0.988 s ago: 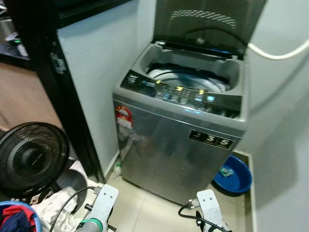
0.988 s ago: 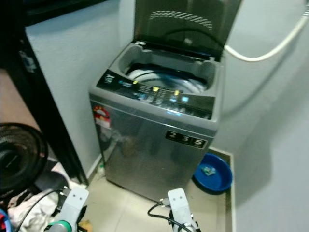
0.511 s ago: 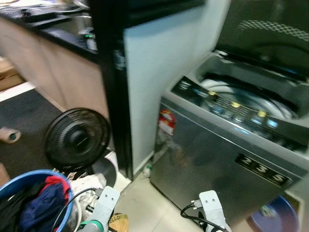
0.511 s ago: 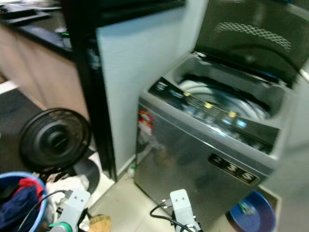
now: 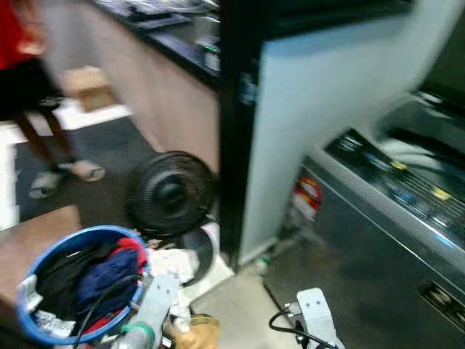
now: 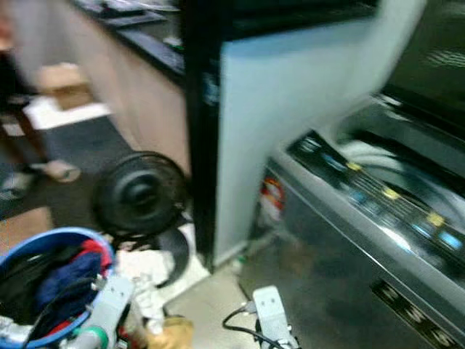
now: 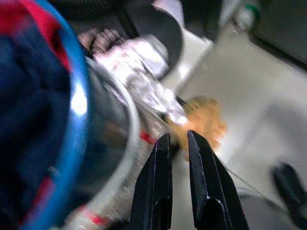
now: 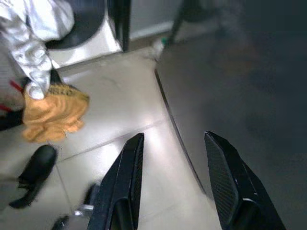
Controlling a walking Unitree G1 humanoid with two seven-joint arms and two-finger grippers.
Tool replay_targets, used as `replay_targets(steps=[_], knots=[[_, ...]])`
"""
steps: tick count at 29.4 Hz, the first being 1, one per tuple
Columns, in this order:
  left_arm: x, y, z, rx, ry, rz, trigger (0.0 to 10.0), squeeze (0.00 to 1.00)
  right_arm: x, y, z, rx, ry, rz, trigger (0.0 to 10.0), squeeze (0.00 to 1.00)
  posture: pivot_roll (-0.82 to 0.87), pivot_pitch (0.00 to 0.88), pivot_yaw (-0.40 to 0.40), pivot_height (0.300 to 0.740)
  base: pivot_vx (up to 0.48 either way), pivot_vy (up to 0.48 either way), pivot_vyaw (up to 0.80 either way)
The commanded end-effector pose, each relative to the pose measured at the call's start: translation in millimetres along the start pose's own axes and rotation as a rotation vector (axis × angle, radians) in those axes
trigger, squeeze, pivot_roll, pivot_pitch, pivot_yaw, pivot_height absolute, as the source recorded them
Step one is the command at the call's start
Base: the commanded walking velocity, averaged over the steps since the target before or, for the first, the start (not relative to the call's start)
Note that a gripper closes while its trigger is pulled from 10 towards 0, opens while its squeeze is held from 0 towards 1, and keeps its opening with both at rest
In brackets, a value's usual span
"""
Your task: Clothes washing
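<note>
Laundry basket point(image 5: 33, 320): blue, round, at 7 o'clock in the head views, on a bubble-wrapped box to the robot's left. Holds dark blue clothes point(image 5: 109, 273), a red piece and black pieces heaped to the rim. A black cable from the left arm lies across its near edge.

Washing machine point(image 5: 378, 233): grey top-loader at 3 o'clock, drum opening and lit control panel point(image 6: 385, 193) visible. Well apart from the basket.

Between the two, on the tiled floor point(image 8: 120, 110): white crumpled cloth point(image 7: 139, 62), an orange-tan rag point(image 8: 53, 112), a black floor fan point(image 5: 171, 193) at 1 o'clock of the basket.

Left gripper point(image 7: 178, 141): fingers nearly pressed together, holding nothing, above the basket's rim and the rag.

Right gripper point(image 8: 175, 143): fingers spread, holding nothing, over bare tile beside the machine's lower front.

Person point(image 5: 33, 87): legs and sandalled feet at 10 o'clock, well behind the fan.

Risks, judged:
- All views are blurred, so the aim at the clothes is uncertain; a reach now may strike the rim and tip the basket.
- The cable over the basket could snag a lifted garment.
- Loose cloths and the fan's base sit in the walking path; a foot could catch them.
- Long garments may trail and drop before reaching the drum.
</note>
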State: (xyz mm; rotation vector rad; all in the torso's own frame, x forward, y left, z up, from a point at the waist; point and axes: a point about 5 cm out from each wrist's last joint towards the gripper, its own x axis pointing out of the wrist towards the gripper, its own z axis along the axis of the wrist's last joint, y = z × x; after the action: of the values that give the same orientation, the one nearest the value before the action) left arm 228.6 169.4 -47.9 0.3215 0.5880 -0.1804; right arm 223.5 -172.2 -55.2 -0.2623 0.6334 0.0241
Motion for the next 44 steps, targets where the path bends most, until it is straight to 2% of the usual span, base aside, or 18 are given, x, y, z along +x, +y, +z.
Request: replay_targets(steps=[1, 44], knots=[[0.6, 0.7, 1.2, 0.006, -0.002, -0.003, 10.0, 0.00, -1.4, 1.6, -4.1, 0.003, 0.016, 0.002, 10.0, 0.00, 0.07, 0.000, 0.002, 0.740, 0.000, 0.000, 0.80], [1.3, 2.9, 2.1, 0.017, -0.003, 0.001, 10.0, 0.00, -0.4, 4.9, -0.8, 0.001, 0.007, 0.014, 10.0, 0.00, 0.08, 0.000, 0.002, 0.740, 0.000, 0.000, 0.80]])
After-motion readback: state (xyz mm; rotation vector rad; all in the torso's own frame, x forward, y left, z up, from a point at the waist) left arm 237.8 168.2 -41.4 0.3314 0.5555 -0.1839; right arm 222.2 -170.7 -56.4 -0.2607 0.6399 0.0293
